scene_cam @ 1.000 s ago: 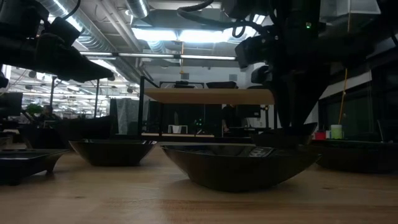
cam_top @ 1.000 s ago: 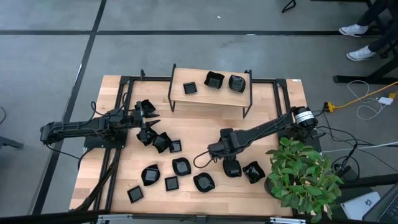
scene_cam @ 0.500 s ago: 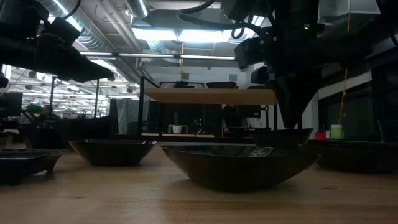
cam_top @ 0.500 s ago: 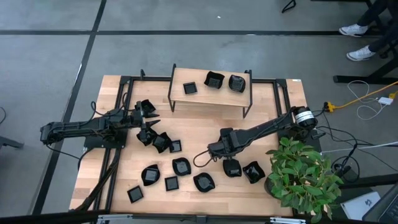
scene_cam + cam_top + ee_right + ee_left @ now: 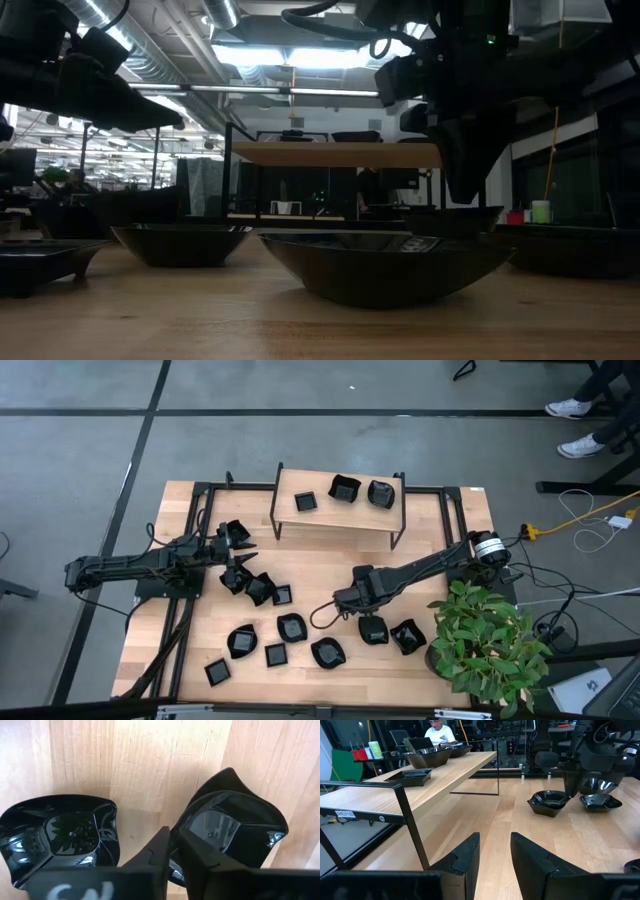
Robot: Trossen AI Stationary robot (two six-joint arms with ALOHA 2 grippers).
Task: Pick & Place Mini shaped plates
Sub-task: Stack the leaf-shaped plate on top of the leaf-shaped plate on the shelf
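Mini shaped plates (image 5: 291, 627): scattered on bench (image 5: 420, 560), three on shelf (image 5: 340, 510). Glossy, light, rigid, probably slippery; pinch at rim. Right claw (image 5: 172, 851) clamped on wavy dish (image 5: 230, 827) rim; left claw (image 5: 495, 852) apart, empty.

Glossy black mini shaped plates (image 5: 232, 827); pale smooth wood table (image 5: 330, 565).

The left claw (image 5: 494, 855), fingers apart and empty, faces two mini plates (image 5: 548, 801) beside a wooden shelf (image 5: 420, 782).
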